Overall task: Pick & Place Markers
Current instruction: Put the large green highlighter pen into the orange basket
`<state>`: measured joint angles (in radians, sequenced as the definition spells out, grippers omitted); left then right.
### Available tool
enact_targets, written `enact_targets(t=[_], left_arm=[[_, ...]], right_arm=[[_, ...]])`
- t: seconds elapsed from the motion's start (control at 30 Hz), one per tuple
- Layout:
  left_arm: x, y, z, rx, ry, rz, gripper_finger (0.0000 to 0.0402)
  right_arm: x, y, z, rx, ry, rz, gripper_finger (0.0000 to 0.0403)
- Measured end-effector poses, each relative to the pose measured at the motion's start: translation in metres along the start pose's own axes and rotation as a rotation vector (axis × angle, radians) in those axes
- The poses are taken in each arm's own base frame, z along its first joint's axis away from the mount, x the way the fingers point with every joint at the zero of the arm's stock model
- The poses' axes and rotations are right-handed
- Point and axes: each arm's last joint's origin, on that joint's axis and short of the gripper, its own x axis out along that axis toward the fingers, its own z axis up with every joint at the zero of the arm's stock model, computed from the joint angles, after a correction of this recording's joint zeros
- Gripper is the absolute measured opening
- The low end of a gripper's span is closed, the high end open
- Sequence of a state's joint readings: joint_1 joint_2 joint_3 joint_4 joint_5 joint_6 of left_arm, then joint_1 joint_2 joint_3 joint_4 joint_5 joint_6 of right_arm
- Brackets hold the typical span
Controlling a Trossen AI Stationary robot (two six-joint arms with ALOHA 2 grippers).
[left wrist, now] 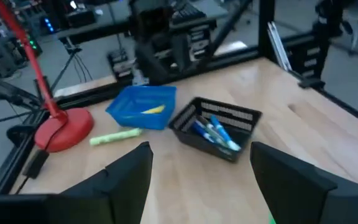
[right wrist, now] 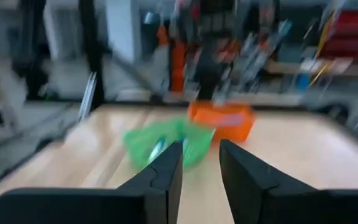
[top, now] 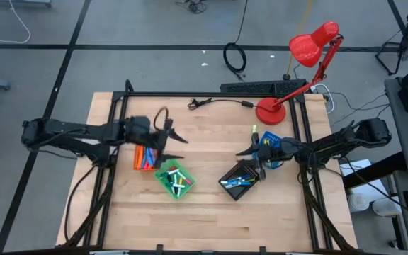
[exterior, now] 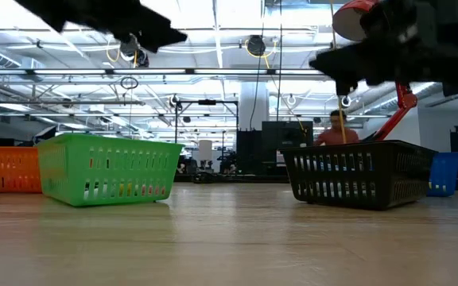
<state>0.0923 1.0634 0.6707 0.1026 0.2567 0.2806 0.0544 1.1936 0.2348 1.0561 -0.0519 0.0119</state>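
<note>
While both arms hang over the bench [top: 211, 212], I count four small trays: orange [top: 144, 158] at nine o'clock, green [top: 175, 179] just beside it toward six, black [top: 240, 180] at four and blue [top: 269, 143] at three. Markers [top: 176, 180] lie in the green tray, blue ones [left wrist: 216, 132] in the black, and one yellow-green marker [left wrist: 115, 137] lies loose near the red lamp [top: 310, 57]. Left pincer [top: 176, 138] stands spread above the orange tray, holding nothing; right pincer [top: 246, 151] hovers nearly pressed together by the blue tray.
</note>
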Motion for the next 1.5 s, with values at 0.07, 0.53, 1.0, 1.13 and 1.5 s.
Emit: enact_targets(t=[0.07, 0.53, 1.0, 1.13, 1.5], left_arm=[[-0.005, 0.016, -0.009, -0.017, -0.038, -0.008, 0.0273], [-0.029, 0.054, -0.029, 0.097, -0.294, -0.124, 0.0273], [-0.023, 0.078, -0.054, -0.017, -0.155, 0.082, 0.0273], [-0.023, 0.079, -0.054, -0.037, -0.156, 0.086, 0.0273], [-0.023, 0.078, -0.054, -0.058, -0.156, 0.083, 0.0273]], right_arm=[[0.000, -0.001, 0.008, 0.013, -0.079, -0.024, 0.0093], [0.028, -0.021, 0.045, 0.145, -0.072, -0.526, 0.0099], [0.039, -0.124, 0.119, 0.664, 0.933, -0.951, 0.0191], [0.028, -0.141, 0.096, 0.837, 1.016, -0.980, 0.0211], [0.023, -0.167, 0.032, 0.953, 1.261, -0.989, 0.0215]])
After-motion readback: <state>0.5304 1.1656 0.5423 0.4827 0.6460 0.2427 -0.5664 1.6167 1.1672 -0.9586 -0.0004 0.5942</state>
